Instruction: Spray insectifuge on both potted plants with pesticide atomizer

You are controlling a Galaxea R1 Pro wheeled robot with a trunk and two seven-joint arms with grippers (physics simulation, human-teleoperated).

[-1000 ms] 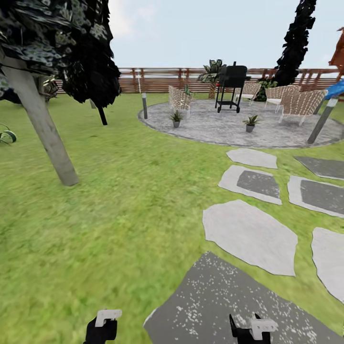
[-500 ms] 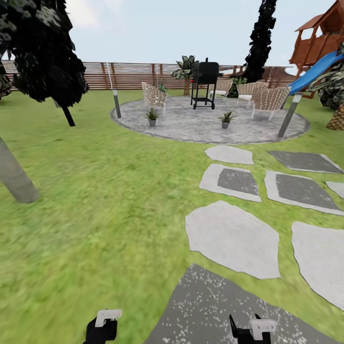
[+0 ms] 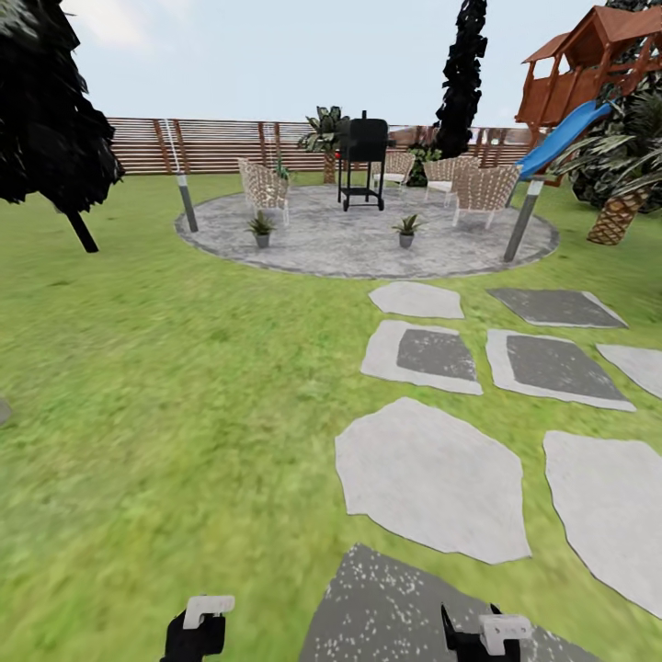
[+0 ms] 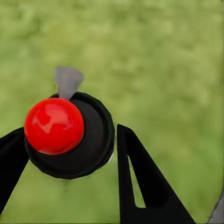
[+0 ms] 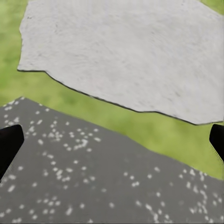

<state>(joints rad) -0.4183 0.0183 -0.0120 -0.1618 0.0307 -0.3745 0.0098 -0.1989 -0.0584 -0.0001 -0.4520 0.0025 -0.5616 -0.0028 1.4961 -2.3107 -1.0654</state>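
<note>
Robot's out on the lawn [image 3: 184, 386] of the garden, and both grippers sit low at the near edge of the head view, the left gripper [image 3: 196, 630] over grass and the right gripper [image 3: 483, 634] over a dark speckled stepping stone [image 3: 405, 611]. From the left wrist camera, the two black fingers [image 4: 140, 182] are closed around the pesticide atomizer; between them there's its black round top with a shiny red ball [image 4: 54, 125] on it. The right wrist camera shows just the fingertips [image 5: 9, 144] at opposite edges, so that one is spread wide and holding nothing, with the speckled stone right under it and a pale grey stepping stone [image 5: 126, 51] just beyond, a strip of grass between them. The potted plants are well ahead of both grippers, on the round grey paved patio [image 3: 368, 248]: one potted plant [image 3: 262, 227] ahead of the left gripper and slightly to its right, the other potted plant [image 3: 406, 229] ahead of the right gripper, slightly to its left. Behind them are a black grill [image 3: 362, 161], wicker chairs [image 3: 480, 188] and the wooden slat fence [image 3: 221, 145]. A grey bollard lamp [image 3: 187, 202] stands at the patio's left rim. Off to the far right of the right gripper there's a wooden play tower with a blue slide [image 3: 561, 138]. The pesticide atomizer is in the left gripper.
</note>
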